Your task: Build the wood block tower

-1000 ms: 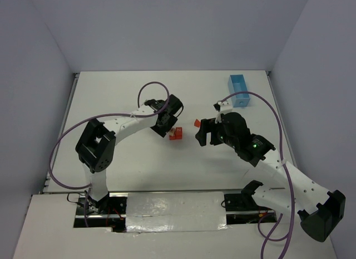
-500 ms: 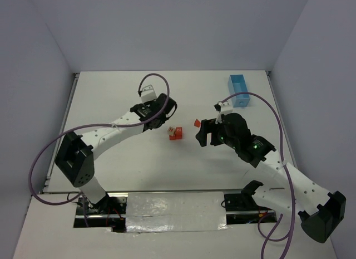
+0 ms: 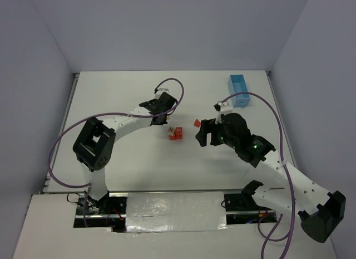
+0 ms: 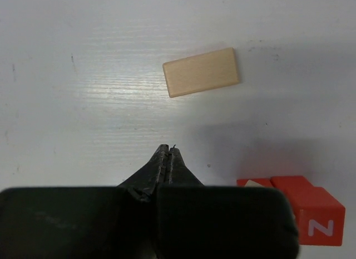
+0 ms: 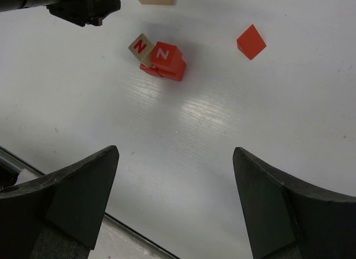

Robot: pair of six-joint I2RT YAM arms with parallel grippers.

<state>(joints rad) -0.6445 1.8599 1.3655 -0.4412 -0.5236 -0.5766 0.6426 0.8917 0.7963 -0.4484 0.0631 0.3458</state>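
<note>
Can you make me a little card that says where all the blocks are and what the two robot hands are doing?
left gripper: shut, holding nothing, tip pointing at the tan block
tan block: lying flat, alone, not touched
block pile: red blocks bunched together, a tan N cube touching a red N cube
red roof block: by itself, apart from the pile
right gripper: open, empty, facing the pile
blue tray: far right, away from the blocks

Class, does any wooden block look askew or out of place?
The pale tan wooden lettered cube sits twisted against the red-orange lettered cubes, not squared up. The flat tan rectangular block and the red wedge block lie apart, unstacked.
</note>
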